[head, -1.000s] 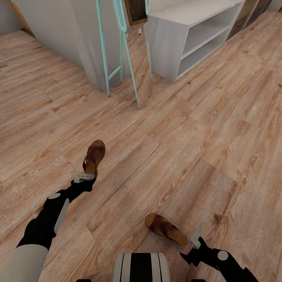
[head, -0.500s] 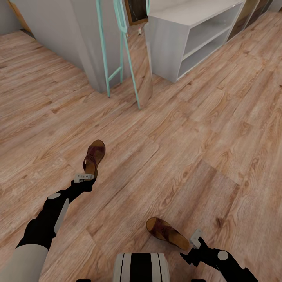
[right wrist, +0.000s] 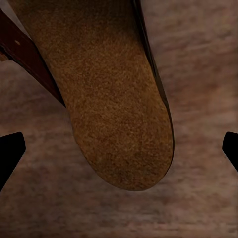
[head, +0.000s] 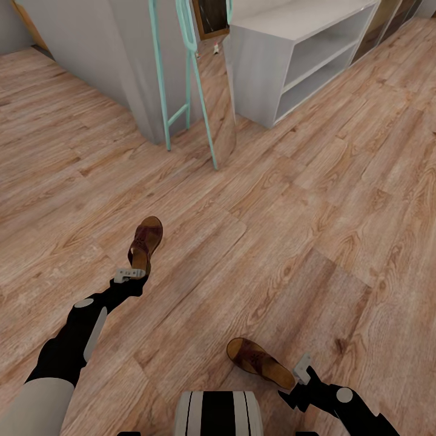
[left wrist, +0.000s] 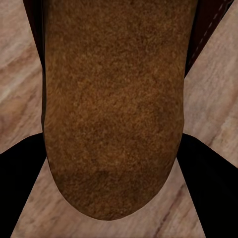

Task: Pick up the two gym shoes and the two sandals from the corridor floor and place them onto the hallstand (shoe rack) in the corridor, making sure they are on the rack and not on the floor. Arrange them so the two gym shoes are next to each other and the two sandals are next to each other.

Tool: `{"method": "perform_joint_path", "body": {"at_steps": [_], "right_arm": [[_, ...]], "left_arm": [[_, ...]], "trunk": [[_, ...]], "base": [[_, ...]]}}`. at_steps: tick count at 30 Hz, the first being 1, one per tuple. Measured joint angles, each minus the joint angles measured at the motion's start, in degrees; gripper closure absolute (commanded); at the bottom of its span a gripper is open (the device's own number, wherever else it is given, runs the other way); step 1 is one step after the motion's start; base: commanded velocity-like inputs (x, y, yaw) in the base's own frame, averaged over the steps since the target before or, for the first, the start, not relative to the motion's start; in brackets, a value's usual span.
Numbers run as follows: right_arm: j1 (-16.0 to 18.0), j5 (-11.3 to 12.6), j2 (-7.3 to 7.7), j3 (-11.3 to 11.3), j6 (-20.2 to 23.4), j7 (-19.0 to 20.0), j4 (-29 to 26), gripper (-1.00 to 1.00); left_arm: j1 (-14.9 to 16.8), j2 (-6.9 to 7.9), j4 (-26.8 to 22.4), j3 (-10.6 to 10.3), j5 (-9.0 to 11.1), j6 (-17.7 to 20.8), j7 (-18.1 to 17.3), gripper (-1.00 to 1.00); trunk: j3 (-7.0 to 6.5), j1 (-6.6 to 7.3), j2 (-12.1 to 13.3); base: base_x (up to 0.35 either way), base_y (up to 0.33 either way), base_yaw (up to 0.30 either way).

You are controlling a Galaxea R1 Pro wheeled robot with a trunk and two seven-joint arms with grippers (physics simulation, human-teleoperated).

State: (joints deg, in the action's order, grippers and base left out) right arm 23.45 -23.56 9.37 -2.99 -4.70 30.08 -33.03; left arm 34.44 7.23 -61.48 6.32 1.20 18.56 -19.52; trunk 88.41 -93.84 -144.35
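Of two brown sandals, one lies on the corridor floor (head: pixel 290 230) and one is held in my left gripper. One sandal (head: pixel 145 241) is at the left, and my left gripper (head: pixel 129 274) is at its heel. In the left wrist view the tan heel (left wrist: pixel 114 109) sits between the black fingers (left wrist: pixel 20 193), which press against its sides. The other sandal (head: pixel 259 362) lies close to my base, with my right gripper (head: pixel 301 368) just behind its heel. There the heel (right wrist: pixel 119 114) lies between wide-open fingertips (right wrist: pixel 10 153), apart from both. The pale grey hallstand (head: pixel 284 24) stands far ahead. Two tiny white-and-red shapes (head: pixel 215 49) near it are too small to identify.
A mint-framed standing mirror (head: pixel 194 79) leans on thin legs left of the hallstand. A grey wall corner (head: pixel 115 54) juts out at the upper left. My striped trunk (head: pixel 219 413) is at the lower edge. Open plank floor stretches to the right.
The sandal near my base has slid slightly toward me, and the right gripper now sits closer against its heel. The left arm and its sandal have not moved.
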Motion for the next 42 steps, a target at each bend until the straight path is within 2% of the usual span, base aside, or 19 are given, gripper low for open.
{"method": "perform_joint_path", "body": {"at_steps": [10,22,34,38,42], "right_arm": [[0.0,0.0,0.00,0.0,0.0,0.0,0.0,-1.00],[0.0,0.0,0.00,0.0,0.0,0.0,0.0,-1.00],[0.0,0.0,0.00,0.0,0.0,0.0,0.0,-1.00],[0.0,0.0,0.00,0.0,0.0,0.0,0.0,-1.00],[0.0,0.0,0.00,0.0,0.0,0.0,0.0,-1.00]], "left_arm": [[0.0,0.00,-0.1,0.1,0.0,0.0,0.0,1.00],[0.0,0.00,-0.1,0.0,-0.1,0.0,0.0,1.00],[0.1,0.00,-0.4,0.0,0.0,0.0,0.0,1.00],[0.1,0.00,-0.4,0.0,-0.1,0.0,0.0,1.00],[0.1,0.00,-0.4,0.0,0.0,0.0,0.0,1.00]], "trunk": [[0.00,0.00,0.0],[2.91,-0.31,-0.2],[3.59,-0.31,-0.2],[4.50,-0.42,-0.2],[4.51,-0.41,-0.2]], "base": [[0.000,0.000,0.000],[0.000,0.000,0.000],[0.000,0.000,0.000],[0.000,0.000,0.000],[0.000,0.000,0.000]]}}
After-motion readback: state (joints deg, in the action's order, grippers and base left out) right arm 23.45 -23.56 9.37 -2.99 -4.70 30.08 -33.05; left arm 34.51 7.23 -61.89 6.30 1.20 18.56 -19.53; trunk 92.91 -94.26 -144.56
